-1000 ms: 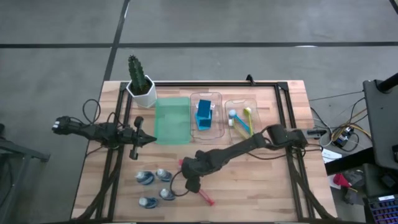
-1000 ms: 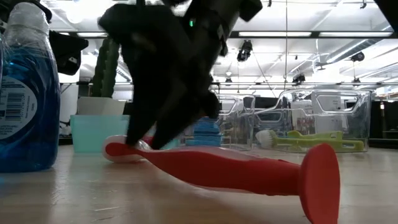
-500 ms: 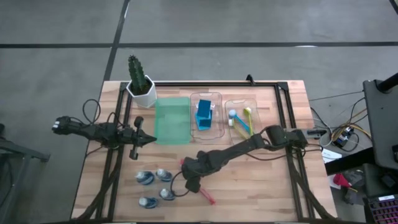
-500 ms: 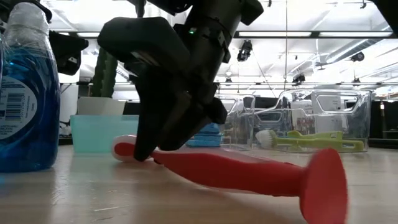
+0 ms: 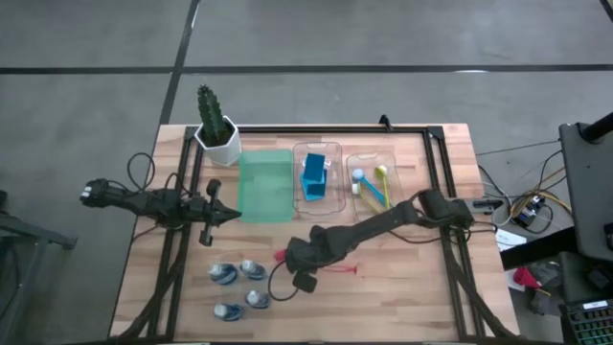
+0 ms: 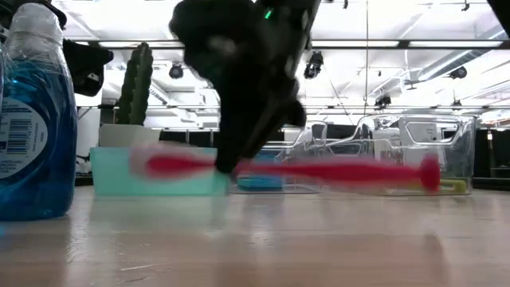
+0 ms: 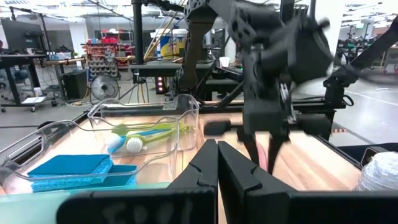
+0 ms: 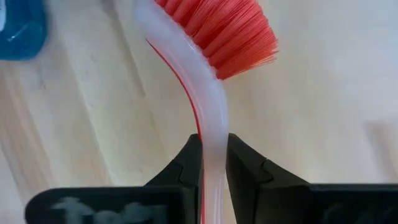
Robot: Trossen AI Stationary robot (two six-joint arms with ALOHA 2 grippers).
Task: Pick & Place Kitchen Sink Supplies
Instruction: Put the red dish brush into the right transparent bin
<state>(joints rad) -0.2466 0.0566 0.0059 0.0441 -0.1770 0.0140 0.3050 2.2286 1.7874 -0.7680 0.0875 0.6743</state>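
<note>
The pink long-handled brush (image 5: 326,264) hangs level just above the table's near middle. Its bristle head (image 8: 227,34) points left and its round foot (image 6: 430,171) points right. My right gripper (image 5: 289,257) is shut on it behind the head. Several blue-white little bottles (image 5: 239,287) stand upright on the wood to the near left, one of them close to the low camera (image 6: 32,119). My left gripper (image 5: 226,215) is shut on nothing and waits at the table's left, beside the green tray (image 5: 263,185). My right gripper pinches the brush's whitish neck (image 8: 211,134), just behind the bristle head, between its two fingers (image 8: 189,162). In the wrist view the neck curves out between the fingertips. The brush is lifted clear of the table and hangs about level, bristles sideways.
A potted cactus (image 5: 215,125) stands at the far left. Beside the green tray are a clear tray with blue sponges (image 5: 316,177) and a clear tray with white-headed brushes (image 5: 372,184). Bare wood lies to the near right (image 5: 412,297).
My right gripper has shut on the brush's neck and risen. The brush, which lay slanting on the table with its foot toward the near edge, is lifted clear. Its foot end has swung toward the table's right, and it now hangs level.
</note>
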